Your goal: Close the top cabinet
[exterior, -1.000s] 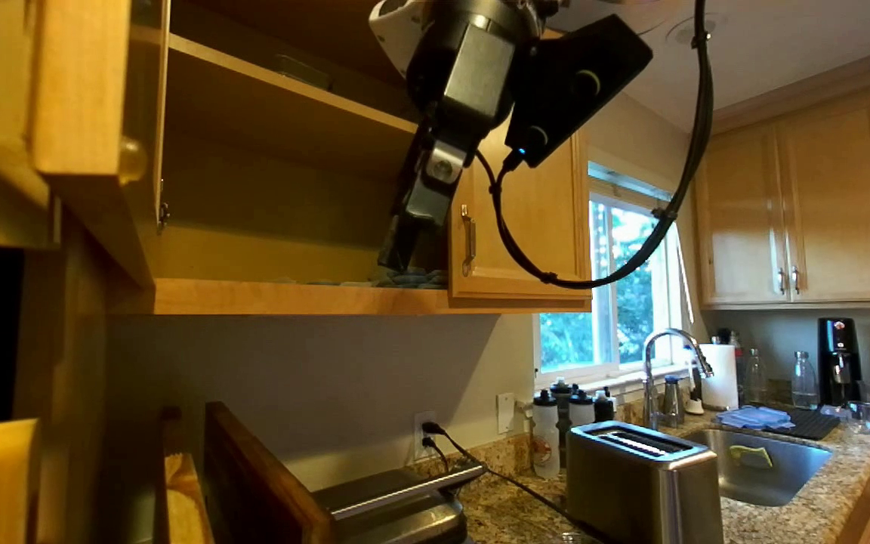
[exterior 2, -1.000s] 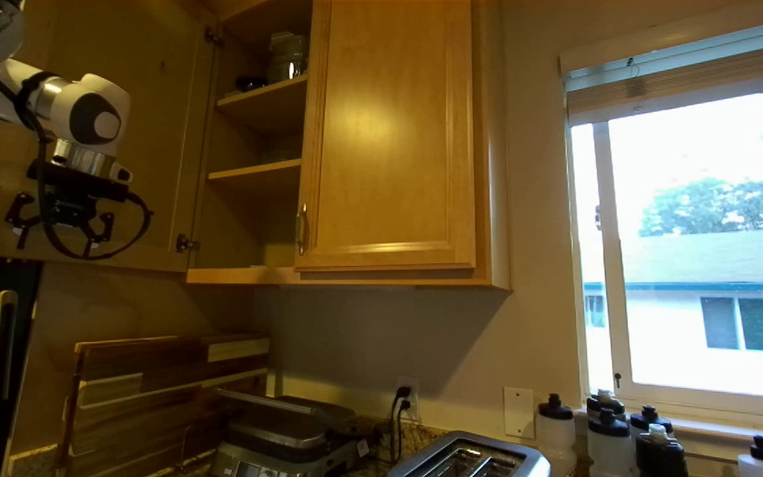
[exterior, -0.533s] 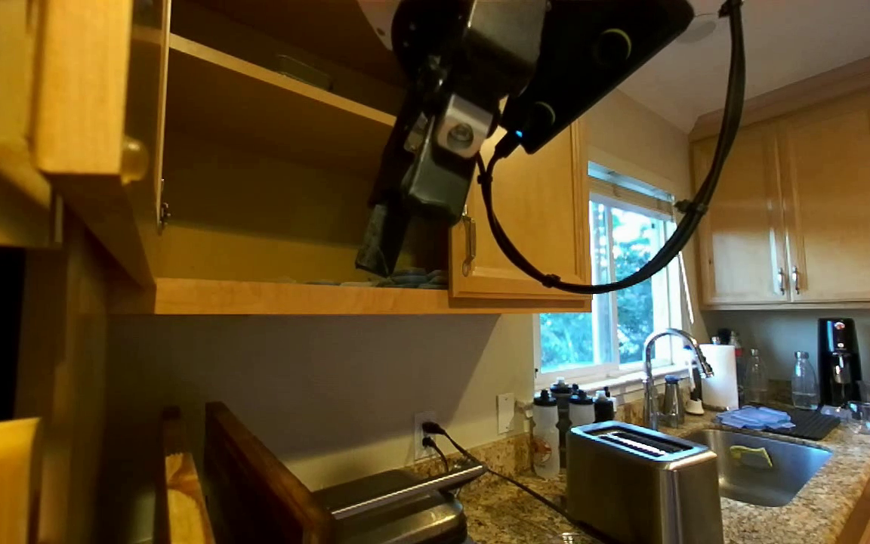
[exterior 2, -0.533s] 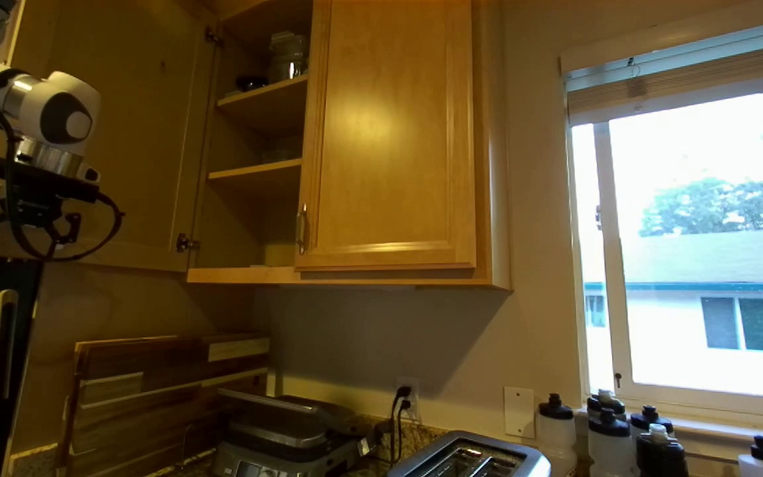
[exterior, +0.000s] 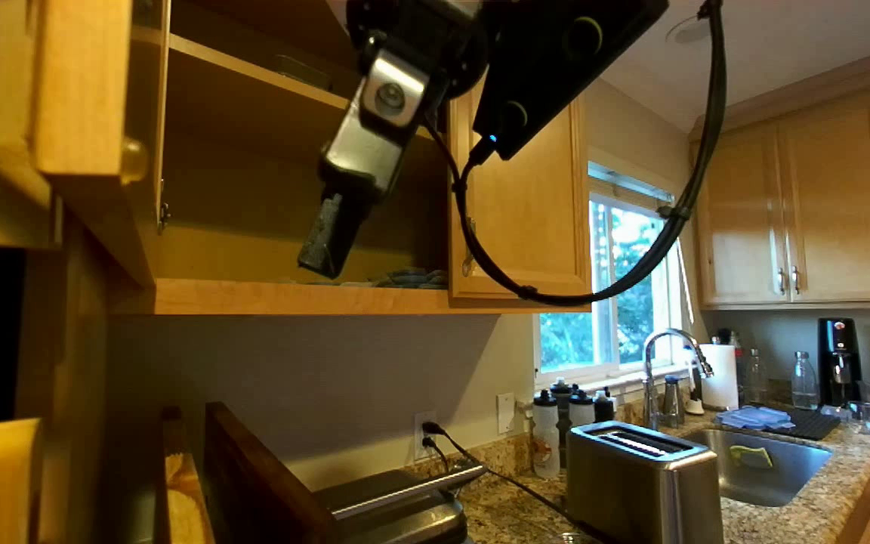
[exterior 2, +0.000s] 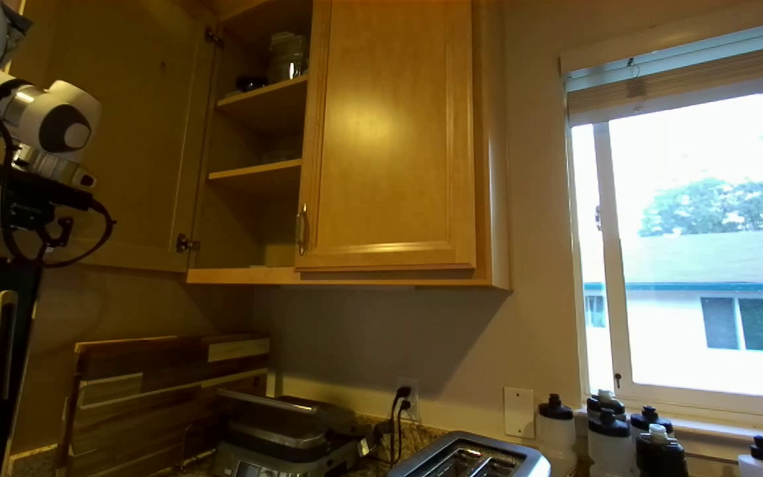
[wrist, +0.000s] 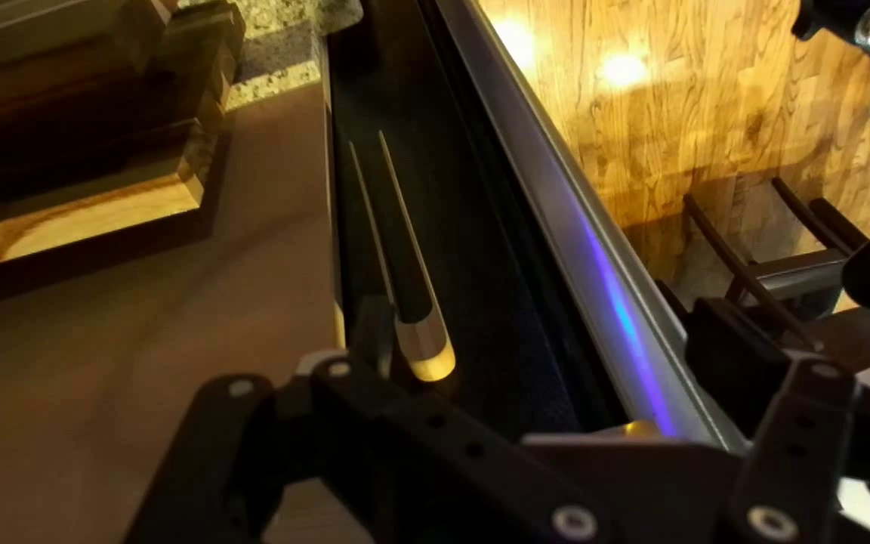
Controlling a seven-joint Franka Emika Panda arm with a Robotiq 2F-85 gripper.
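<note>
Hangs with gripper [exterior 2: 6,248] spread wide in front of the open wooden door [exterior 2: 133,139] of the top cabinet [exterior 2: 388,146].

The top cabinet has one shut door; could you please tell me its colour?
The shut door is golden honey-brown, showing best in an exterior view.

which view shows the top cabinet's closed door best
An exterior view: the closed door shows broadly, unblocked, with its handle, though its top is cropped. In an exterior view, a black cable crosses it, partly hiding that handle. The wrist view shows none of it.
</note>
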